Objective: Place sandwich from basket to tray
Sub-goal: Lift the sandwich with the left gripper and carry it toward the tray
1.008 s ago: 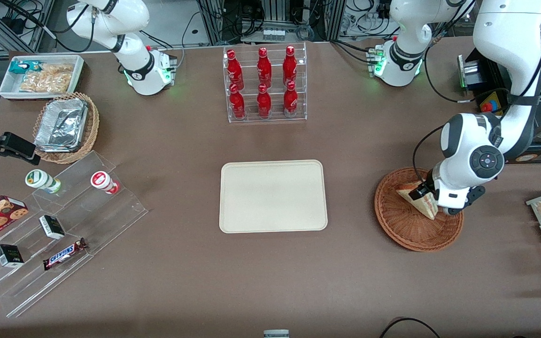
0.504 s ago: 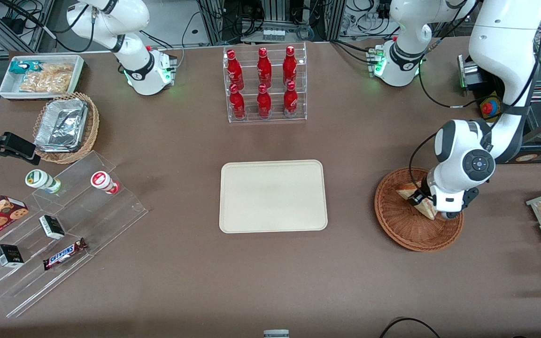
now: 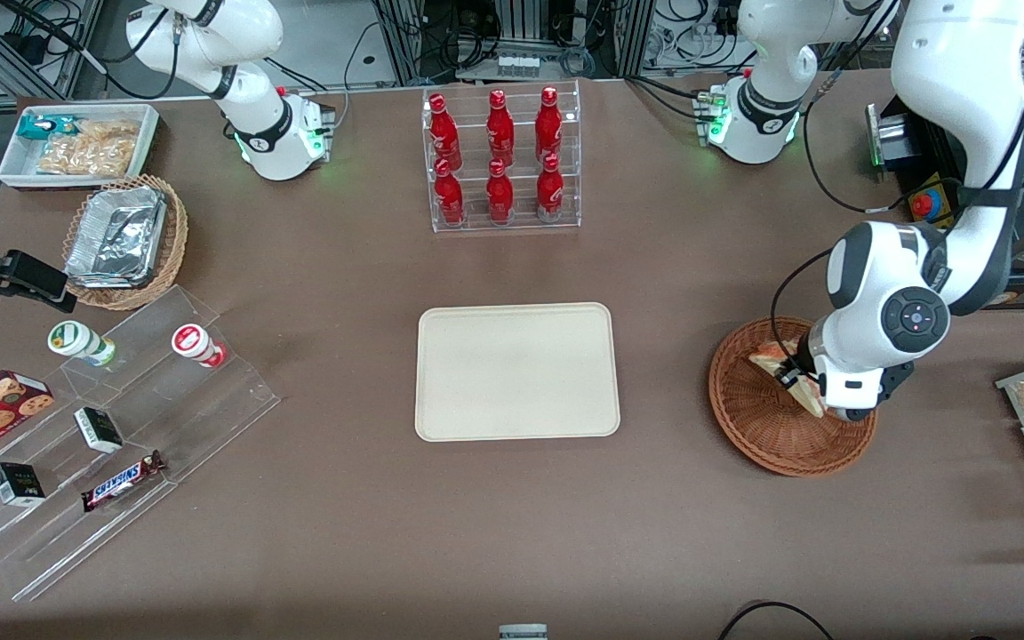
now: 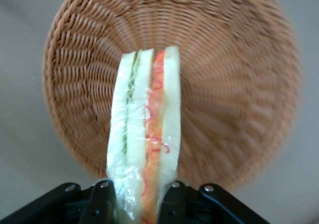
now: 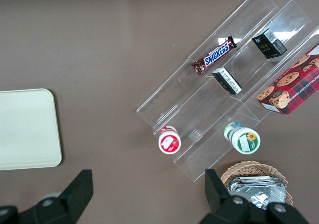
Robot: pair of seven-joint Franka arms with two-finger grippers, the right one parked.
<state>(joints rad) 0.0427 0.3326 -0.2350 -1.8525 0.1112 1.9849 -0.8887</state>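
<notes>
I see the sandwich, a clear-wrapped wedge of pale bread with green and red filling, pinched by one end between my two black fingers, which are closing against its bread faces. In the wrist view it still sits in the basket, with the reddish-brown weave blurred below it. In the front view the sandwich is still in the basket, not yet out past the rim.

That is the change: a second ago the wedge lay low in the basket with the gripper down on it, and now the fingers are closing in on it where it lies. I judge the grasp is still closing and the lift is still to come, so the pick half of the task is not yet done.

The tray, cream-beige with a low rim, lies bare and well apart from the basket, toward the parked arm's end of the counter. I still need to carry the sandwich across to it and set it down. The film looks slippery, so I think the grip could slide during the move
</notes>
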